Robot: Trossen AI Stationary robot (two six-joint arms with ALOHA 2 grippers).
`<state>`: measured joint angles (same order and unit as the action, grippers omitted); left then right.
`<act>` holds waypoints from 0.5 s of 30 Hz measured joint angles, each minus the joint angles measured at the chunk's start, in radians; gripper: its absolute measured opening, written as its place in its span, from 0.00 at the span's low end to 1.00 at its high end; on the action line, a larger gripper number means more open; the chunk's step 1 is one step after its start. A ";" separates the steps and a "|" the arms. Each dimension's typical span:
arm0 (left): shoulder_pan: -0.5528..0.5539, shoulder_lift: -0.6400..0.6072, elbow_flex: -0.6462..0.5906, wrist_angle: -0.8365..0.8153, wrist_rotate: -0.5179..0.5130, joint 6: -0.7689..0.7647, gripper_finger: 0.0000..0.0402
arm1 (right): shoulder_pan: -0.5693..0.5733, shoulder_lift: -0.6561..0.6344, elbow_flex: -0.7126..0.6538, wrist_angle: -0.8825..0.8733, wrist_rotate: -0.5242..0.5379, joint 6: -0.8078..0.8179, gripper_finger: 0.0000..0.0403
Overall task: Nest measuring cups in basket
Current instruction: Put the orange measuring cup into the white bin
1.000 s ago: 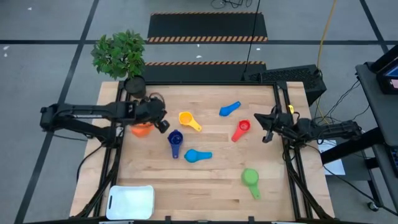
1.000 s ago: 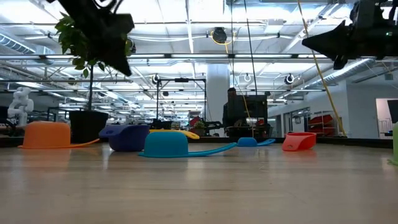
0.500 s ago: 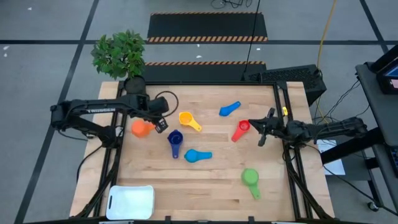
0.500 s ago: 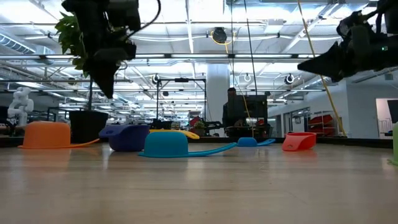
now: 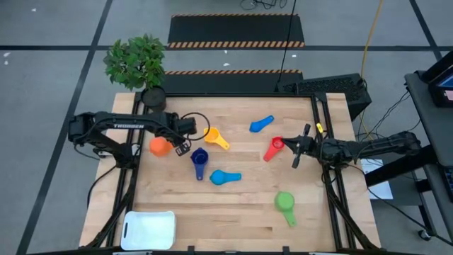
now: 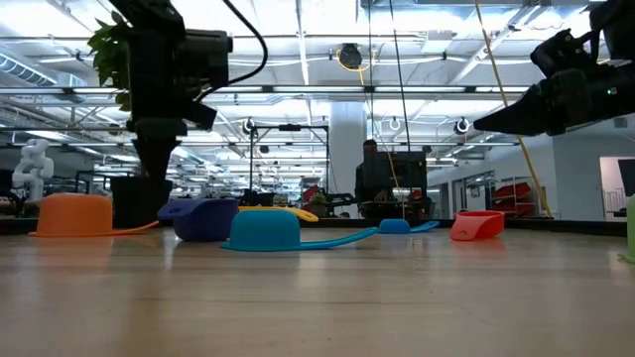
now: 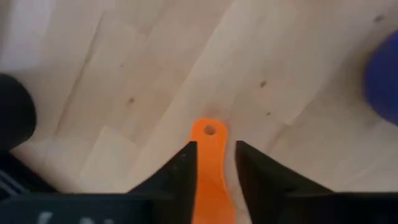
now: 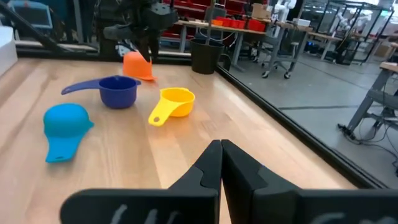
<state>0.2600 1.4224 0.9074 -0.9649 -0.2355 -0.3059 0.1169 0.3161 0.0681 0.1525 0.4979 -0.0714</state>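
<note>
Nothing nested: basket (image 5: 149,229) empty, left pincer (image 7: 213,163) apart above the orange cup's (image 5: 161,146) handle, right pincer (image 8: 220,163) together.

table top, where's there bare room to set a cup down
Bare wood lies between the basket and the green cup, along the near edge. It is crowded mid-table: orange, dark blue, yellow and light blue cups cluster by the left end effector.

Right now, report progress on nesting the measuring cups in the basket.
Done: nothing; the shallow white plastic basket at the table's near-left corner holds no cups. In hand: the left gripper is open, its fingers still above the orange plastic cup's flat handle, not yet closed. Left: all seven cups lie scattered on the table. The right gripper is shut, holding nothing.
</note>
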 joint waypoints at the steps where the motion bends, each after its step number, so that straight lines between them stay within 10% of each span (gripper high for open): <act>1: 0.000 -0.001 -0.009 0.007 -0.004 -0.012 0.35 | 0.000 0.000 0.000 0.000 0.000 -0.002 0.00; 15: 0.000 0.000 -0.162 0.161 -0.034 -0.041 0.60 | 0.000 0.005 0.000 -0.008 -0.001 0.006 0.00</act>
<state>0.2600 1.4220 0.7452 -0.8040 -0.2690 -0.3469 0.1173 0.3215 0.0685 0.1444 0.4973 -0.0650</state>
